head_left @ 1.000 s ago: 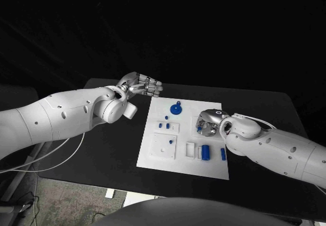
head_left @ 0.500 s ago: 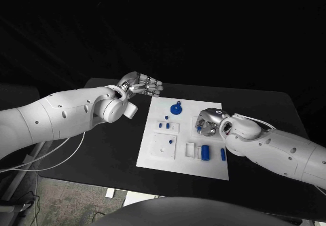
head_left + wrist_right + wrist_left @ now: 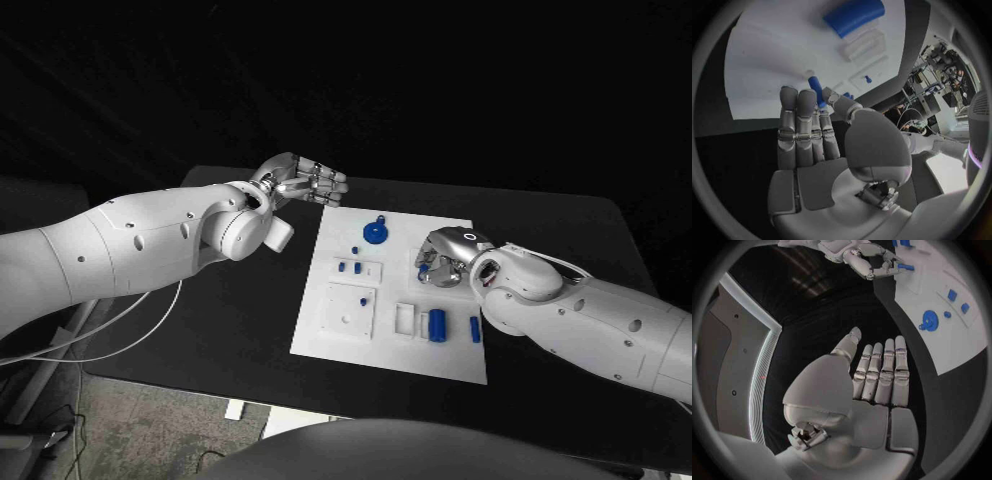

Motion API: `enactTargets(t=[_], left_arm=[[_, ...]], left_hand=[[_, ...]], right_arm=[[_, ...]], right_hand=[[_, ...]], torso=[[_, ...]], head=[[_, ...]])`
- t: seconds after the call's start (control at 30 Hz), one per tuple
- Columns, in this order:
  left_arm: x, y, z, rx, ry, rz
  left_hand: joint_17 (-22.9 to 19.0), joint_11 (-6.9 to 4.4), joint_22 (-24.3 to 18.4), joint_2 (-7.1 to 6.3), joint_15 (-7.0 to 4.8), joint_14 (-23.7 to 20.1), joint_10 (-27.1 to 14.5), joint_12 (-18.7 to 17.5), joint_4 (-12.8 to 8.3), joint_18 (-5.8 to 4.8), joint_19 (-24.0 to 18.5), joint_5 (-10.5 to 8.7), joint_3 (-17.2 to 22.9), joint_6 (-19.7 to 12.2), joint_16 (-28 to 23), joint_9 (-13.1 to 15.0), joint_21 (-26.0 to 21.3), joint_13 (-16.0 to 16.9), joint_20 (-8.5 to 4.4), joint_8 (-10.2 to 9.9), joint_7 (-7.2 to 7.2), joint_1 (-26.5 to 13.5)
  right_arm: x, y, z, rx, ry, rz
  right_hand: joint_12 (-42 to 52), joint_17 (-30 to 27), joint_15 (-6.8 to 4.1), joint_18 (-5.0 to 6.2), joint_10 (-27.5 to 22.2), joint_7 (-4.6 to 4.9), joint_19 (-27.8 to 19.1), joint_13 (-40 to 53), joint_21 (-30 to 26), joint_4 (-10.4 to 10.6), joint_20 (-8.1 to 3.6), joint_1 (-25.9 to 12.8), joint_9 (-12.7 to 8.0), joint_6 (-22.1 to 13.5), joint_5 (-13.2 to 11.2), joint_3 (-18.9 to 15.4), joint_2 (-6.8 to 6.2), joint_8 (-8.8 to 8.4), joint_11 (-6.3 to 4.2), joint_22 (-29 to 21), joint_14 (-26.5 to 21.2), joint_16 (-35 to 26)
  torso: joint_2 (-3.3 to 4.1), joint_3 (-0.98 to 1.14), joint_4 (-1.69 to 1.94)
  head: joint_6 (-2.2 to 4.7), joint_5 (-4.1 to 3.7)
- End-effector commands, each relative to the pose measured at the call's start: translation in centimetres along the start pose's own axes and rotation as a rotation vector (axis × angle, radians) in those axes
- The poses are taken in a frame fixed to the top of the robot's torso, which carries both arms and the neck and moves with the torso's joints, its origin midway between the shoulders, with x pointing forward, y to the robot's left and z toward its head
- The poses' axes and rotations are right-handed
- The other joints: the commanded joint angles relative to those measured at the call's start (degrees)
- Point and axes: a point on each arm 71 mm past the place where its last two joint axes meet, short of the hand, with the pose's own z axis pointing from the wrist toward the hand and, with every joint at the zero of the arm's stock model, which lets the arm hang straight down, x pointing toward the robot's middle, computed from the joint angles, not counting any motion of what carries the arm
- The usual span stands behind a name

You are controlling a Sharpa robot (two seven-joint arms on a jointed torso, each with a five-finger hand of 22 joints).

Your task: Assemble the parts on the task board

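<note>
White and rectangular, the task board (image 3: 387, 340) lay flat in the middle of the black bench (image 3: 562, 225), its long axis running away from me and tilted slightly to my right. Bare bench surface showed on every side of it, widest on my left and at the far right corner.

My left robot hand (image 3: 299, 181) hovered just beyond the board's far left corner, over the dark bench, holding nothing. In the left wrist view its fingers (image 3: 882, 372) lay straight and side by side, with the thumb a little apart.

My right robot hand (image 3: 446, 255) rested over the right side of the board, about midway along its length. Its fingers curled down around a small blue part (image 3: 816, 90), a short peg pinched between thumb and fingertips in the right wrist view, its long axis pointing toward the board.

Other blue parts sat on the board. A round disc with a small loop (image 3: 374, 234) lay near the far edge. Two small pegs (image 3: 348, 267) stood in a raised block on the left. Nearer me, a stubby cylinder (image 3: 437, 322) and a slimmer one (image 3: 475, 328) lay side by side, both pointing lengthwise along the board.
</note>
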Motion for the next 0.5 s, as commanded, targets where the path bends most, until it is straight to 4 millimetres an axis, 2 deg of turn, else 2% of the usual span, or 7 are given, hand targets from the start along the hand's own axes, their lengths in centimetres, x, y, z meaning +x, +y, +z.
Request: enactTargets(t=[0.03, 0.27, 0.5], left_arm=[[0.1, -0.1, 0.0, 0.007, 0.012, -0.008], [0.0, -0.1, 0.0, 0.005, 0.010, -0.007], [0.1, -0.1, 0.1, 0.006, 0.012, -0.008]], left_hand=[[-0.1, 0.25, -0.1, 0.57, 0.13, -0.1, 0.1, 0.2, 0.2, 0.51, 0.3, 0.20, -0.1, -0.4, -0.2, 0.0, 0.2, -0.1, -0.08, 0.2, 0.01, -0.2], [-0.1, 0.25, -0.1, 0.57, 0.13, -0.1, 0.1, 0.2, 0.2, 0.51, 0.3, 0.20, -0.1, -0.4, -0.2, 0.0, 0.2, -0.1, -0.08, 0.2, 0.01, -0.2], [-0.1, 0.25, -0.1, 0.57, 0.13, -0.1, 0.1, 0.2, 0.2, 0.51, 0.3, 0.20, -0.1, -0.4, -0.2, 0.0, 0.2, -0.1, -0.08, 0.2, 0.01, -0.2]], right_arm=[[-0.7, 0.2, -0.2, -0.005, -0.041, 0.017], [-1.8, 1.2, -0.6, -0.030, -0.044, 0.087], [-2.1, 4.0, -0.4, -0.104, -0.031, 0.159]], right_hand=[[0.0, 0.2, -0.19, 0.94, 2.7, -0.61, -0.1, 0.1, 0.3, 0.0, -0.49, 0.2, 0.3, 0.9, 0.2, 0.4, 0.59, 0.04, -2.43, 1.0, 0.3, -0.5], [0.0, 0.6, -0.19, 0.97, 2.7, -0.60, -0.2, 0.1, 0.5, 0.1, -0.48, 0.1, 0.3, 0.9, 0.2, 0.5, 0.59, 0.04, -2.42, 1.0, 0.3, -0.8], [0.0, 0.8, -0.16, 1.05, 2.6, -0.56, -0.3, 0.1, 0.5, 0.1, -0.45, 0.1, 0.3, 0.7, 0.1, 0.1, 0.91, 0.04, -2.39, 0.9, 0.3, -1.1]], torso=[[-0.02, -0.02, -0.02], [-0.05, -0.04, -0.07], [0.00, -0.01, 0.01]], head=[[-0.01, 0.14], [-0.02, 0.69], [-0.01, 1.35]])
